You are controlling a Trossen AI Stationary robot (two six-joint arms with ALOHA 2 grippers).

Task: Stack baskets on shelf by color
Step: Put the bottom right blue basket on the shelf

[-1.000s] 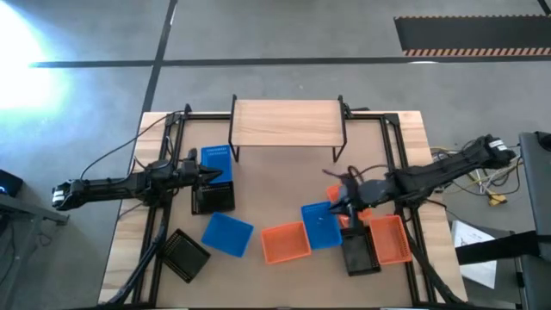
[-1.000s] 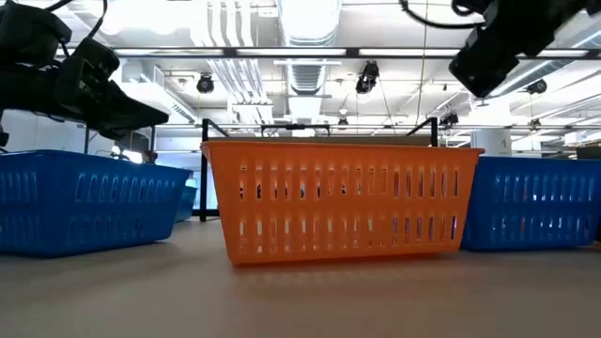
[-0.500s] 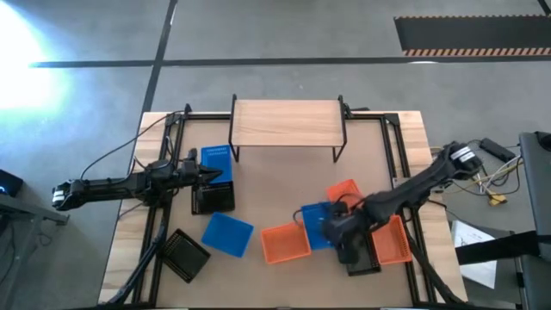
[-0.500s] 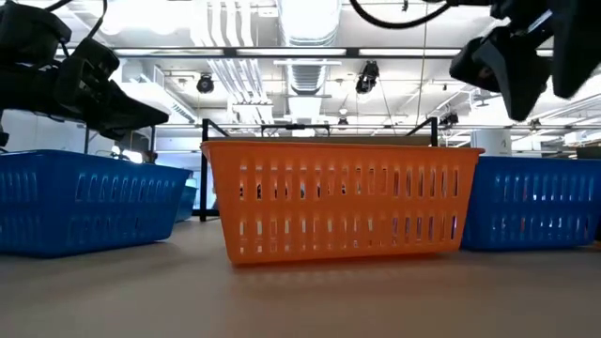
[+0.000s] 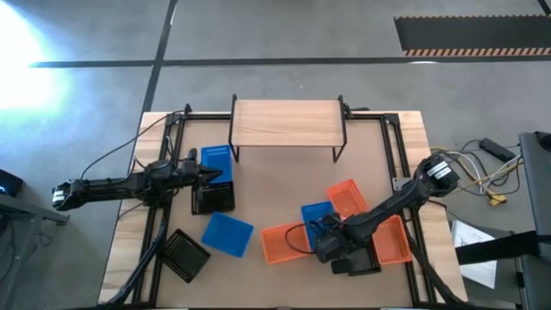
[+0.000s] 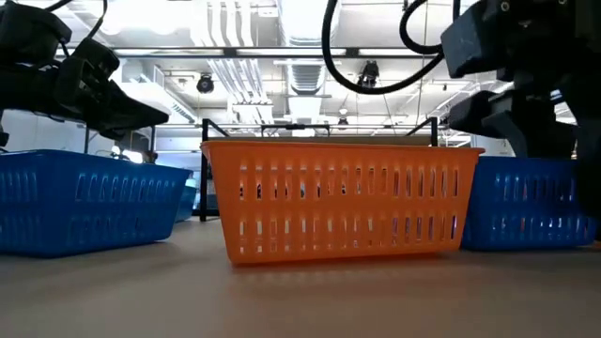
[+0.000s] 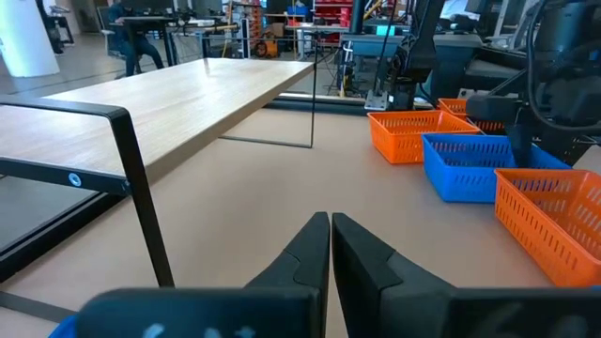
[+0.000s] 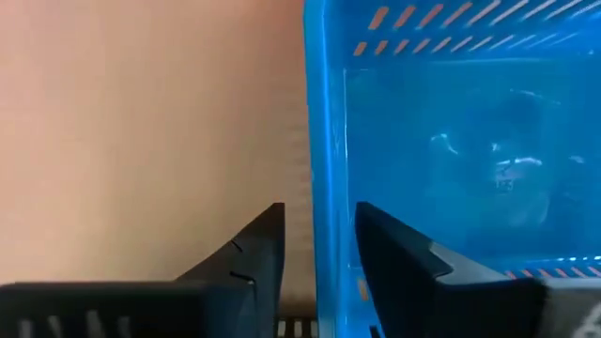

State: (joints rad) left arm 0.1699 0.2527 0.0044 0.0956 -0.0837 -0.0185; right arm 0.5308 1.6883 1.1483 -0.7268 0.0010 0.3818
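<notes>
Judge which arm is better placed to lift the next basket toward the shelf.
The right. Its gripper straddles the wall of a blue basket, one finger on each side, open. The left gripper is shut and hangs near the shelf, holding nothing.

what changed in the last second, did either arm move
The right arm swung from above the right-hand baskets toward the table's front; the right gripper now straddles a wall of the blue basket, one finger inside and one outside, not yet closed. That move uncovered the orange basket behind it. The left gripper stayed shut over the baskets on the left; no basket moved.
</notes>
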